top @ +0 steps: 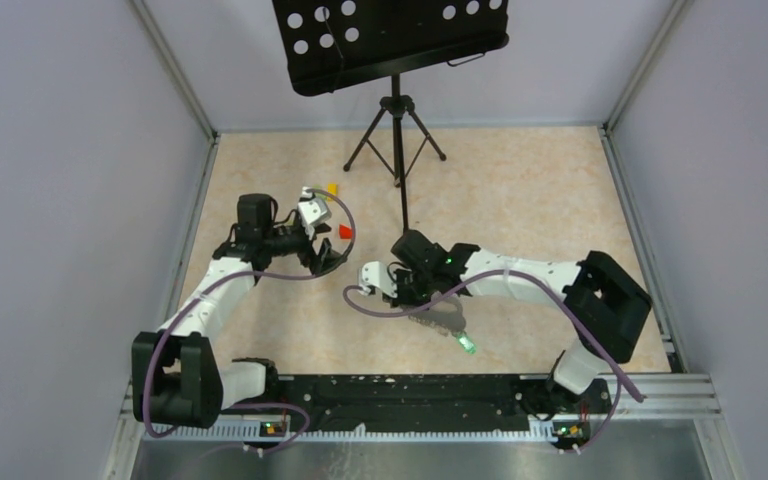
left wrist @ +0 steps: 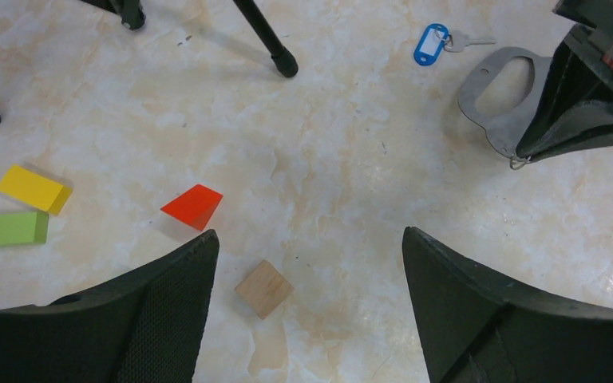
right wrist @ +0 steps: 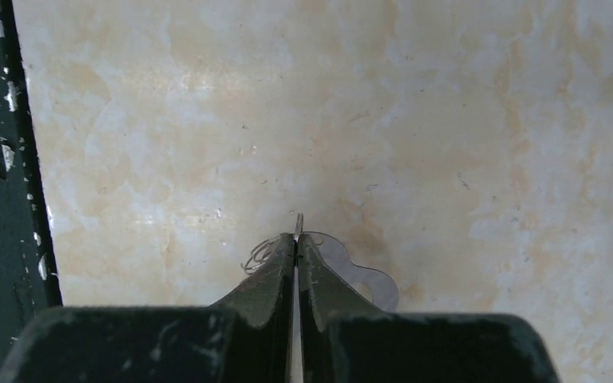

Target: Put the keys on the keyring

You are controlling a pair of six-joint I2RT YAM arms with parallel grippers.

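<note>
Reaching in from the near right corner, the right arm in the top view brings the right pincer low over the grey keyring. The keyring lies a little right of the middle of the worktop, closer to the near edge than the far one. The green-tagged key sits just beside it on the near side, not far from the black rail along that edge. The left pincer hangs over the left half with a red block and a yellow block close by. The tripod stand takes the far middle, and bare worktop runs toward the far right corner and along the right edge. From the left wrist, the left pincer is released, its fingers spread wide above the surface. A wooden block lies in the gap and touches neither, while a green block lies just beside the yellow one, well off to the side. The blue-tagged key lies flat between a tripod foot and the keyring, near the loop but apart from it, and the right pincer covers the keyring's far side. From the right wrist, the right pincer is clenched, its tips pressed together on a thin wire loop at the keyring's edge. The grey plate lies flat just beside them, the rail runs down one side, and open surface lies ahead.
</note>
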